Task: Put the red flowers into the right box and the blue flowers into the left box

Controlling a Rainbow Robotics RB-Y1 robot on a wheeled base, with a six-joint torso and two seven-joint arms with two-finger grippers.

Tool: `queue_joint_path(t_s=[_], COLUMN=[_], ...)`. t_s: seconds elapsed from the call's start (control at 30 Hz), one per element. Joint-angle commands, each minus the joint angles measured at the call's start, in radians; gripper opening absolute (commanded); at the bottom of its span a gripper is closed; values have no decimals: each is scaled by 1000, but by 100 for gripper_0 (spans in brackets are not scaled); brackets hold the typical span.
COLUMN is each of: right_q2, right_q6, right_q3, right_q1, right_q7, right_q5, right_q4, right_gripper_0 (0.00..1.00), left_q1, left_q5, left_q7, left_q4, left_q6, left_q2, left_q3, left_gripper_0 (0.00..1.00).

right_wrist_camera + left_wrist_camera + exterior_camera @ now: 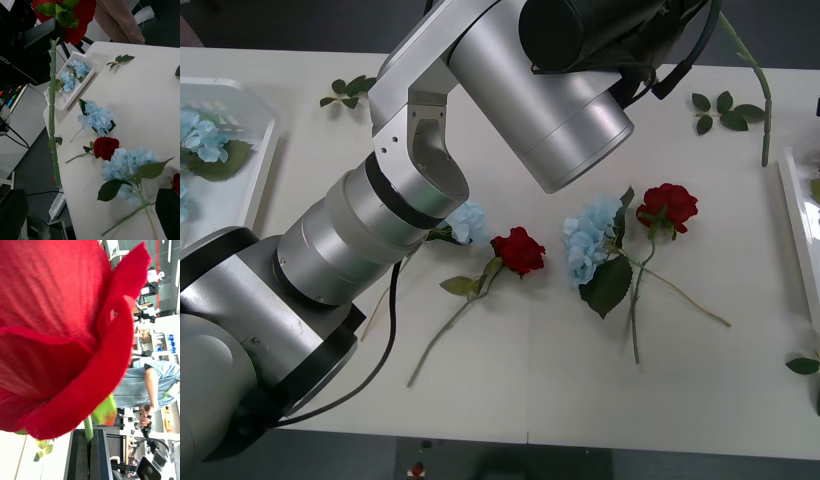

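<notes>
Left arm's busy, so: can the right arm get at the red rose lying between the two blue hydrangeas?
Probably yes. The deep-red fabric rose lies uncovered on the table, the open right claw hangs off to one side, and the left claw holds its rose's stem aside.

My surface [540, 390] is white and flat; on it, near the middle, lie two red flowers [518, 250] with long green stems, and two blue flowers [590, 245] with big green leaves; one blue flower sits partly under my left arm; the other lies just beside the red rose on my right. The left box [265, 165] rests at my left edge with blue flowers inside; the right box [792, 215] shows its rim at my right edge. Small leaf sprigs [348, 90] lie at the far side, some on my left and some on my right.
</notes>
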Motion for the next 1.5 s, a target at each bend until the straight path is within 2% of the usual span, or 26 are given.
queue_joint_path(t_s=[0.03, 0.37, 0.73, 1.0, 1.03, 1.07, 1.1, 1.13, 1.5], right_q2=[41, 121, 178, 227, 231, 235, 238, 241, 251], right_q6=[-1, -1, -1, -1, -1, -1, -1, -1, -1], right_q3=[-3, -8, 55, 64, 64, 66, 67, 70, 74], right_q1=[-53, -128, -199, -234, -238, -240, -243, -246, -251], right_q7=[-87, -229, -396, -427, -430, -432, -438, -442, -465], right_q5=[-14, -14, -9, 14, 19, 22, 23, 28, 29], right_q4=[-26, -28, -26, -26, -26, -26, -26, -26, -26], right_gripper_0=[99, 99, 99, 98, 88, 71, 31, 1, 0], left_q1=[-33, -33, -33, -33, -33, -33, -33, -33, -33], left_q5=[-9, -9, -9, -9, -9, -9, -9, -9, -9], left_q7=[-25, -25, -25, -25, -25, -25, -25, -25, -25], left_q4=[-15, -15, -15, -15, -15, -15, -15, -15, -15], left_q6=[-16, -16, -16, -16, -16, -16, -16, -16, -16], left_q2=[-2, -2, -2, -2, -2, -2, -2, -2, -2], left_q3=[3, 3, 3, 3, 3, 3, 3, 3, 3], left_gripper_0=[0, 0, 0, 0, 0, 0, 0, 0, 0])
